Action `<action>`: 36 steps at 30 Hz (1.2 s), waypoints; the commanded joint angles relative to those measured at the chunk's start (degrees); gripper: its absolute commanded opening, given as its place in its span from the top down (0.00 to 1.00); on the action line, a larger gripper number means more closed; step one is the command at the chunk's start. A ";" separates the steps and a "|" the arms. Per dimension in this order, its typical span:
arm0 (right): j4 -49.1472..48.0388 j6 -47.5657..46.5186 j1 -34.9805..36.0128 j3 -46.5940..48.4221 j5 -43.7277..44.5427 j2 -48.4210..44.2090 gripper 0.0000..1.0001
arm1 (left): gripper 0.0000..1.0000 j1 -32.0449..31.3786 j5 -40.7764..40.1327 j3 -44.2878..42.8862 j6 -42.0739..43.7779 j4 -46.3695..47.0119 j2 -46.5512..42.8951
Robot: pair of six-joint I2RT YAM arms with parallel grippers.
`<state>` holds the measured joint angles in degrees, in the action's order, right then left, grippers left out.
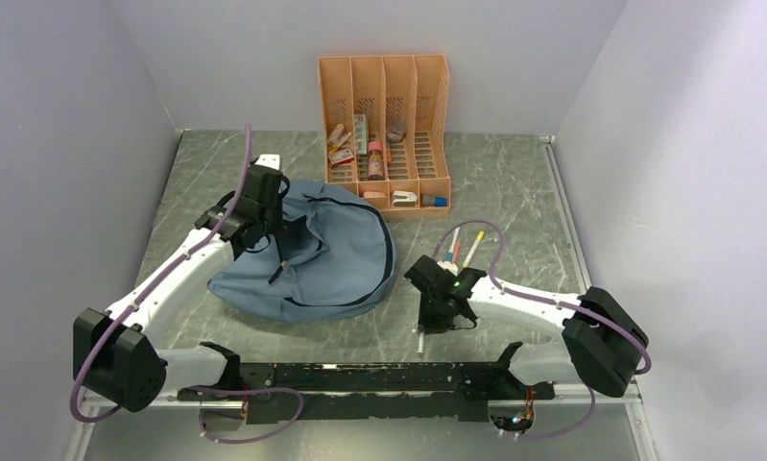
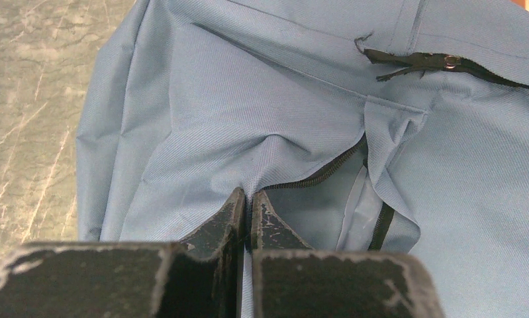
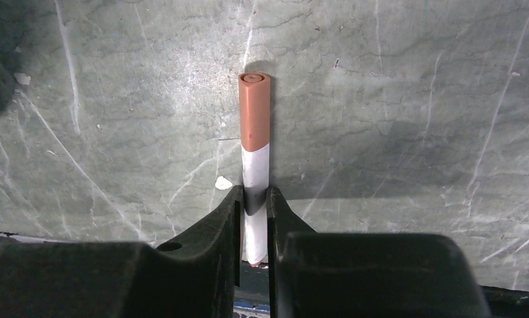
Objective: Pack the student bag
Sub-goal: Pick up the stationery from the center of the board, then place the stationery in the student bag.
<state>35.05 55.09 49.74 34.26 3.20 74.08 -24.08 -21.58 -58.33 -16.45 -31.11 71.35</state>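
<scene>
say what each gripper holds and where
Right gripper: marker, by its white barrel below the orange cap. Left gripper: student bag, fabric beside the zip.

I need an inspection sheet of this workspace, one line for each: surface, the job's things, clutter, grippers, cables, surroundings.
Surface: grey-green marbled table; no spill seen.
Job's things: blue student bag lies slumped left of centre, zip partly open; marker with an orange cap.
Clutter: orange file organizer at the back wall, small items in its slots; loose pens beyond the right arm.
Grippers: left gripper shut on the bag's fabric beside the zip; right gripper shut on the marker, above the table.
Cables: purple cables run along both arms and loop at the bases.
Surroundings: plain pale walls on three sides.
</scene>
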 commanded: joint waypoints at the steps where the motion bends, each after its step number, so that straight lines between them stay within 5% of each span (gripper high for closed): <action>1: 3.10 -0.40 0.50 -0.05 8.94 0.94 0.91 | 0.95 0.96 -1.36 -1.27 -0.03 2.90 -1.26; 9: 4.42 -7.28 0.53 12.33 20.31 -6.84 1.00 | 0.95 0.96 -1.17 -1.26 0.01 2.99 -1.21; 14: -10.75 -11.48 0.49 14.77 14.21 -8.74 1.00 | 0.95 1.05 -1.14 -1.27 0.01 2.94 -1.35; 25: -32.19 -12.81 0.51 24.23 -4.47 9.95 1.00 | 0.95 1.05 -0.97 -1.18 0.01 3.00 -1.83; 36: -43.78 -0.29 -0.61 32.76 -16.07 26.51 1.00 | 0.95 0.96 -1.42 -1.18 -0.01 2.94 -2.13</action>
<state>-2.72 50.19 49.47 62.54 -6.59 96.77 -23.81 -21.54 -58.33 -16.47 -31.14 70.83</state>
